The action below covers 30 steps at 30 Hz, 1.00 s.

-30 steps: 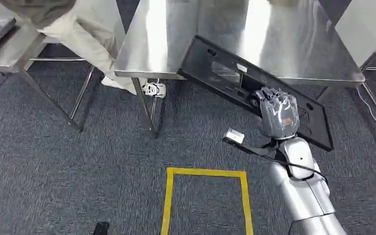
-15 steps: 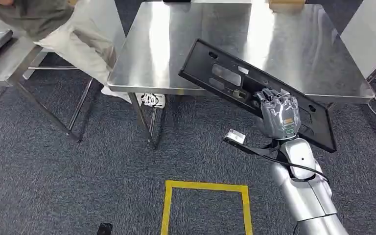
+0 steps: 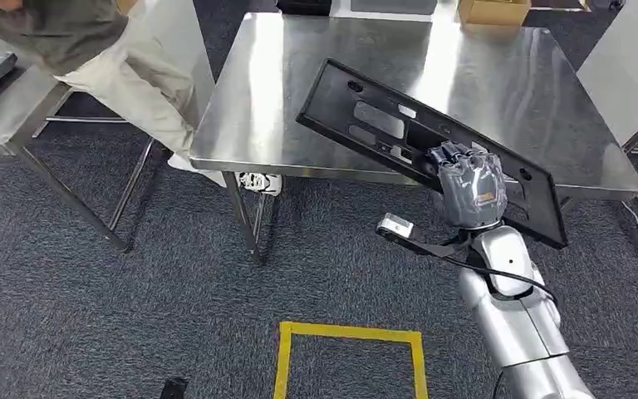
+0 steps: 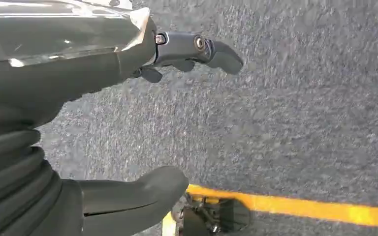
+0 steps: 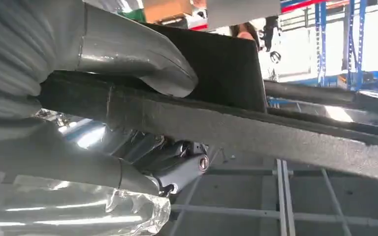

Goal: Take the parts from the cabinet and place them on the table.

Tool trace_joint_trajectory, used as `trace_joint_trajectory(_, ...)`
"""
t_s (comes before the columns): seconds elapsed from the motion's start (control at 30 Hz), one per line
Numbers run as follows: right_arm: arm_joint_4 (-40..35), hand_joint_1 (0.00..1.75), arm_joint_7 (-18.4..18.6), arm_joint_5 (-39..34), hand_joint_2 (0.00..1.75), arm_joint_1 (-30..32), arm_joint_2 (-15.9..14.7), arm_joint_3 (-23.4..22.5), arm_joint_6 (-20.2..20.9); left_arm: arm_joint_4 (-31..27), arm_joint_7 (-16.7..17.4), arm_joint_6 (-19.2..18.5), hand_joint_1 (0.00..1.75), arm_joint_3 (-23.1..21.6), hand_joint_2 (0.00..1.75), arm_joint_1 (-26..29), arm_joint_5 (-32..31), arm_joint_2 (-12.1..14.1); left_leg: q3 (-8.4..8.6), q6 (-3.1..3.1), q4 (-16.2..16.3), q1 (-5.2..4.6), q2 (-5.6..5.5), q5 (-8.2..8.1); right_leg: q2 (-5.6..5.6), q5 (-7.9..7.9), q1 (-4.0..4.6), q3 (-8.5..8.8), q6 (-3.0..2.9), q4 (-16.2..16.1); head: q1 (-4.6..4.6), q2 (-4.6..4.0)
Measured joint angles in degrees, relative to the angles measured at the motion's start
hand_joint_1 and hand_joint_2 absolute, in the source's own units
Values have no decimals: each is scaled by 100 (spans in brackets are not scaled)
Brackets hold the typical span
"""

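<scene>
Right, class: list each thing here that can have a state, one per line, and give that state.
Panel: tilted, gripped at its near long edge, held over the table's near edge, not yet laid flat.
Right hand: grips the panel, thumb on one face, fingers on the other.
Left hand: holds nothing, thumb and fingers apart, above the carpet.
Table: steel top bare under the panel.
Box: sits at the table's far edge.

head high looking down, wrist cameras close
</scene>
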Motion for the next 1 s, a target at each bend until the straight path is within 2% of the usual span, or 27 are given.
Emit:
trace_joint_trajectory(0.03, 59, 175, -24, -11, 175, -46, 15, 11, 22, 0, 0, 0, 0, 4, 175, -8, 0, 11, 9, 25, 0, -13, 0, -20, 0, -196, -1, -280, -45, 479, 9, 0)
trace_joint_trajectory(0.07, 149, 175, -31, -22, 175, -101, 37, 20, 65, 0, 2, 0, 0, 4, 175, -10, 0, 9, 14, 55, 2, -29, -7, -41, 0, -360, 0, -623, -66, 1015, 11, 0)
trace_joint_trajectory(0.1, 273, 175, -39, -26, 175, -161, 87, 35, 103, 0, 2, 0, 0, 7, 175, -8, 0, 9, 18, 66, 7, -44, -17, -59, 0, -413, 1, -873, -47, 1349, 22, 0)
trace_joint_trajectory(0.13, 392, 175, -44, -37, 175, -232, 142, 53, 125, 0, 7, 0, 0, 9, 175, -1, 0, 9, 29, 64, 10, -57, -35, -74, 0, -350, 6, -994, -11, 1408, 22, 0)
trace_joint_trajectory(0.17, 517, 175, -55, -57, 175, -329, 199, 68, 169, 0, 7, 0, 0, 11, 175, 2, 0, 9, 48, 63, 15, -70, -55, -93, 0, -144, 12, -959, 50, 1153, 24, 0)
trace_joint_trajectory(0.2, 660, 175, -74, -96, 175, -445, 262, 83, 175, 0, 7, -2, 0, 13, 175, -3, 0, 9, 69, 52, 28, -80, -73, -113, 0, 115, 25, -800, 99, 704, 24, 0)
trace_joint_trajectory(0.23, 836, 175, -113, -146, 175, -607, 325, 99, 179, 0, 7, -9, 0, 15, 175, -9, 0, 9, 90, 37, 52, -87, -77, -142, 1, 409, 45, -568, 127, 121, 33, 0)
trace_joint_trajectory(0.27, 1000, 175, -136, -188, 175, -771, 383, 105, 210, 0, 4, -11, 0, 17, 175, -10, 0, 9, 86, 19, 73, -89, -82, -169, 0, 639, 61, -401, 98, -358, 35, 0)
trace_joint_trajectory(0.3, 1160, 175, -159, -223, 175, -901, 465, 120, 234, 0, 7, -17, 0, 17, 175, -15, 0, 9, 84, -15, 126, -142, -87, -209, 3, 705, 75, -346, 13, -406, 22, 0)
trace_joint_trajectory(0.33, 1271, 175, -166, -236, 175, -1000, 512, 136, 271, 0, 7, -20, 0, 17, 175, -13, 0, 9, 81, -35, 124, -130, -94, -220, -1, 718, 73, -345, -52, -412, 28, 0)
trace_joint_trajectory(0.4, 1485, 175, -199, -280, 175, -1157, 610, 160, 282, 0, 7, -28, 0, 17, 175, 1, 0, 0, 83, -62, 115, -102, -98, -227, -3, 708, 94, -336, -109, -413, 31, 0)
trace_joint_trajectory(0.43, 1640, 175, -234, -313, 175, -1268, 673, 177, 300, 0, 7, -31, 0, 17, 175, -4, 0, 7, 74, -102, 141, -109, -93, -259, -3, 734, 23, -301, -154, -457, 24, 0)
trace_joint_trajectory(0.47, 1800, 175, -249, -354, 175, -1388, 732, 182, 339, 0, 7, -33, 0, 17, 175, -3, 0, 15, -2, -164, 251, -86, -67, -317, -2, 736, 2, -263, -174, -473, 29, 0)
trace_joint_trajectory(0.5, 1950, 175, -278, -407, 175, -1514, 805, 186, 352, -2, 7, -33, 0, 17, 175, -4, 0, 15, -124, -221, 528, -64, -46, -470, -4, 708, -7, -239, -219, -473, 0, 0)
trace_joint_trajectory(0.53, 2099, 175, -313, -448, 175, -1621, 872, 188, 359, 0, 7, -37, 0, 17, 175, -3, 2, 15, -337, -273, 961, -23, -29, -663, -2, 692, -12, -215, -240, -473, -2, 0)
trace_joint_trajectory(0.57, 2237, 175, -348, -466, 175, -1700, 933, 195, 361, 0, 7, -39, 0, 17, 175, -1, 11, 17, -618, -315, 1481, 18, -15, -860, -1, 671, -12, -188, -263, -473, -4, 0)
trace_joint_trajectory(0.6, 2374, 175, -367, -468, 175, -1746, 992, 208, 370, 0, 7, -44, 0, 17, 175, 2, 20, 17, -877, -349, 1904, 51, 3, -974, -2, 647, -13, -160, -280, -472, -4, 0)
trace_joint_trajectory(0.63, 2504, 175, -369, -464, 175, -1781, 1040, 229, 376, 0, 9, -44, 0, 17, 175, 9, 24, 15, -1021, -376, 2057, 86, 15, -930, 0, 612, -19, -122, -262, -472, -5, 0)
trace_joint_trajectory(0.67, 2608, 175, -372, -439, 175, -1802, 1078, 245, 376, 0, 9, -44, 0, 17, 175, 15, 24, 15, -990, -402, 1884, 113, 30, -728, 0, 573, -34, -70, -237, -471, -4, 0)
trace_joint_trajectory(0.7, 2700, 175, -372, -431, 175, -1822, 1113, 251, 369, 0, 9, -44, 0, 17, 175, 18, 24, 17, -820, -417, 1476, 138, 35, -446, -1, 529, -51, -9, -216, -471, -4, 0)
trace_joint_trajectory(0.77, 2850, 175, -367, -422, 175, -1898, 1191, 282, 367, 0, 9, -44, 0, 17, 175, 20, 26, 17, -268, -436, 316, 170, 73, 140, -4, 428, -74, 114, -147, -477, -11, 0)
trace_joint_trajectory(0.8, 2914, 175, -367, -420, 175, -1968, 1224, 291, 363, 0, 9, -50, 0, 18, 175, 13, 26, 11, -163, -444, 194, 125, 70, -10, -3, 394, -34, 122, -97, -481, -15, 0)
trace_joint_trajectory(0.83, 3005, 175, -365, -403, 175, -2045, 1254, 302, 356, 0, 9, -59, 0, 17, 175, 9, 26, 11, -133, -375, 168, 109, 55, -30, -1, 380, -13, 102, -58, -476, -16, 0)
trace_joint_trajectory(0.9, 3150, 175, -365, -380, 175, -2096, 1303, 339, 354, 0, 18, -87, 0, 17, 175, 11, 26, 13, -136, -293, 189, 73, 53, -77, -5, 361, -15, 135, -4, -542, -15, 0)
trace_joint_trajectory(0.93, 3196, 175, -365, -374, 175, -2120, 1322, 345, 352, -2, 20, -98, 0, 20, 175, 6, 26, 13, -94, -240, 156, 66, 45, -88, -11, 342, 7, 186, 46, -578, -22, 0)
trace_joint_trajectory(0.97, 3237, 175, -365, -363, 175, -2134, 1335, 354, 348, -2, 22, -105, 0, 20, 175, 11, 26, 11, -13, -175, 83, 103, 44, -79, -20, 279, 2, 168, 74, -522, 10, 0)
trace_joint_trajectory(1.0, 3281, 175, -365, -363, 175, -2184, 1342, 359, 343, -2, 17, -105, 0, 20, 175, 2, 24, 7, 21, -118, 70, 83, 32, -112, -12, 185, 14, 32, 42, -227, 13, 0)
